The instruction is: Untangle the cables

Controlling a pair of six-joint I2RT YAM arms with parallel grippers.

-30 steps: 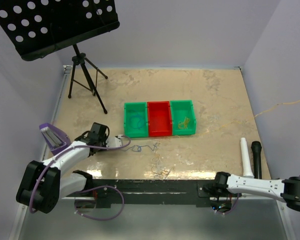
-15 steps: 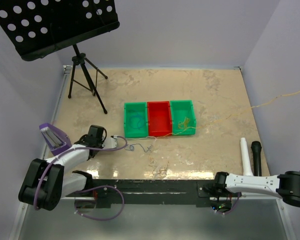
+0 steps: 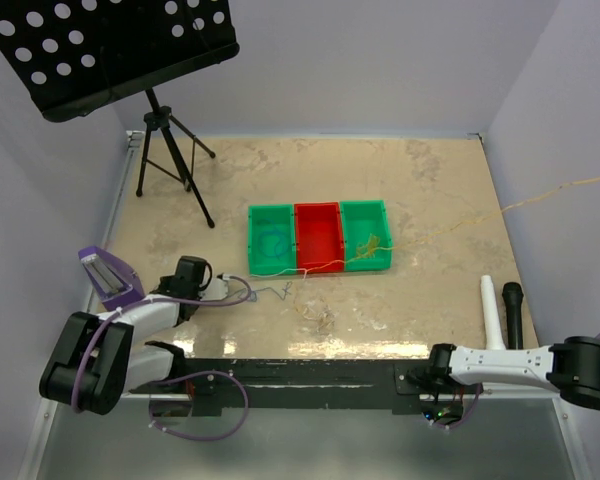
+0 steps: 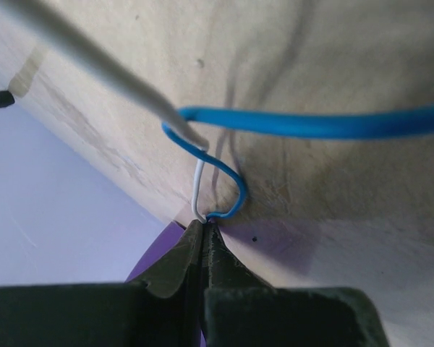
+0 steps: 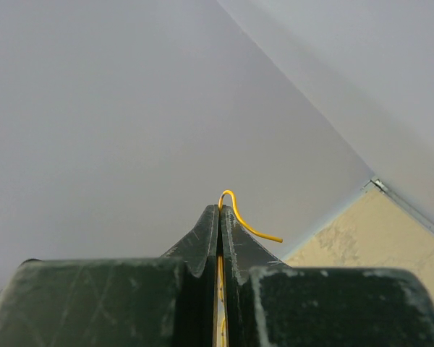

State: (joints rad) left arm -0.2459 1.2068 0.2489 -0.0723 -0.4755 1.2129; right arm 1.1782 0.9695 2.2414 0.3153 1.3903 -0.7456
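As the pulling-apart step seemed in hand, your left claw point(image 4: 205, 225) was clamped on the blue wire point(image 4: 311, 124) and white wire point(image 4: 197, 189) at the near left of the counter point(image 3: 430, 180), and your right claw point(image 5: 219, 211) was clamped on the yellow wire point(image 5: 239, 213). The knot point(image 3: 315, 313) lay loose by the bins point(image 3: 318, 204); next, I judge, you needed a gentle outward pull.

Three bins point(image 3: 295, 238) stand in a row at the middle of the desk point(image 3: 430, 170). Just near of them lies the knot of the cables point(image 3: 317, 316). One strand runs left to the left pincer point(image 3: 248, 292). Another crosses the bins' near rims and stretches off to the right. A stand point(image 3: 163, 125) sits far left, and two tubes point(image 3: 491, 315) lie side by side near right.
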